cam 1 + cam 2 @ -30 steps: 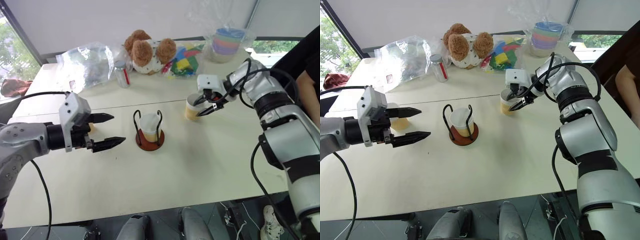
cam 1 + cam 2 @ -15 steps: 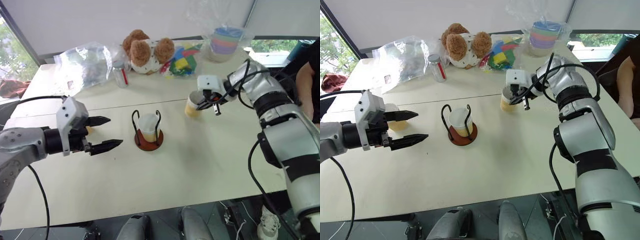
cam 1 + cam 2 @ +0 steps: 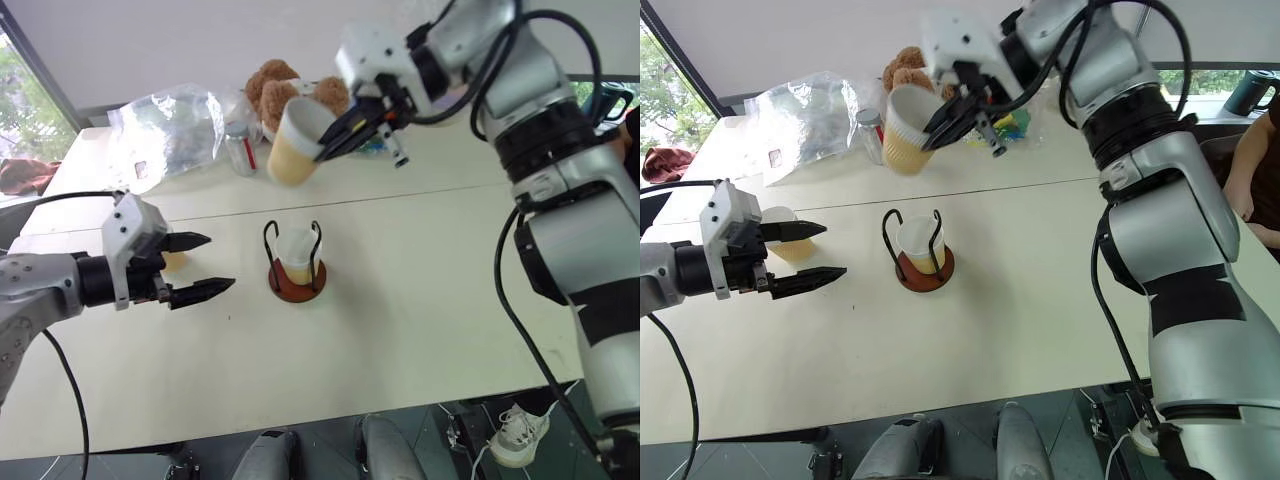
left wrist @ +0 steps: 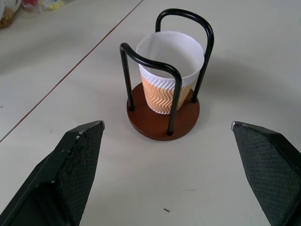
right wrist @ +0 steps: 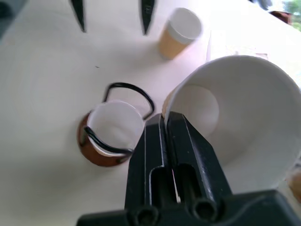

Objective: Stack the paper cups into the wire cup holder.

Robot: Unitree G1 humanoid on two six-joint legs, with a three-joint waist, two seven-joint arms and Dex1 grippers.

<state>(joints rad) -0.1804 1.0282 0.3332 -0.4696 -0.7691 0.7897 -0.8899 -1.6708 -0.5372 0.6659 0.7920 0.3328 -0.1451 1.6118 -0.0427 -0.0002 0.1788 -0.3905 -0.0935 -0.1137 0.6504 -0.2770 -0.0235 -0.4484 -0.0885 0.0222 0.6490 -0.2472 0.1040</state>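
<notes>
My right gripper (image 3: 345, 135) is shut on the rim of a paper cup (image 3: 291, 142) and holds it tilted, high above the table, behind the wire cup holder (image 3: 297, 287). In the right wrist view one finger is inside that cup (image 5: 240, 122) and one outside. The holder stands at the table's middle with another paper cup (image 4: 169, 66) upright between its black loops. My left gripper (image 3: 220, 263) hovers open to the left of the holder, pointing at it. A third paper cup (image 3: 783, 232) stands on the table just behind the left gripper.
A teddy bear (image 3: 280, 95), a clear plastic bag (image 3: 170, 125) and a small jar (image 3: 243, 148) lie along the table's far side. A person's arm (image 3: 1245, 175) shows at the right edge. The table (image 3: 400, 330) has open room in front of the holder.
My right gripper has closed on the cup's rim and lifted it up and to the left, tilting it. The left gripper has stayed where it was, open.
</notes>
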